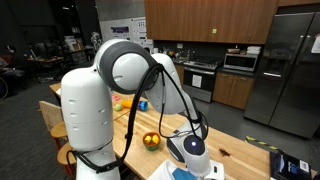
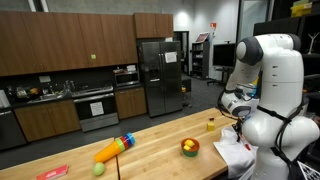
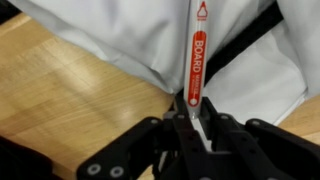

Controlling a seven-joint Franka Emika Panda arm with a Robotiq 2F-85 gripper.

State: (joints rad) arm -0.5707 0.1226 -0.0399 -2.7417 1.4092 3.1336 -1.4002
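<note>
A: Marker (image 3: 197, 60), where is it?

B: Biggest first. A long wooden table (image 2: 150, 140) runs across both exterior views. A white cloth (image 3: 110, 35) lies rumpled on it at the robot's end and fills the upper part of the wrist view. A bowl (image 2: 189, 147) of fruit sits on the wood just beside the cloth. The marker is white with a red label. It sticks straight out from the gripper (image 3: 195, 125), over the cloth.

A: Fingers?

B: Narrow, clamped on the marker's near end, one finger on each side of it. I can't tell whether the far end touches the cloth. The marker is small but can be picked out in the second exterior view.
</note>
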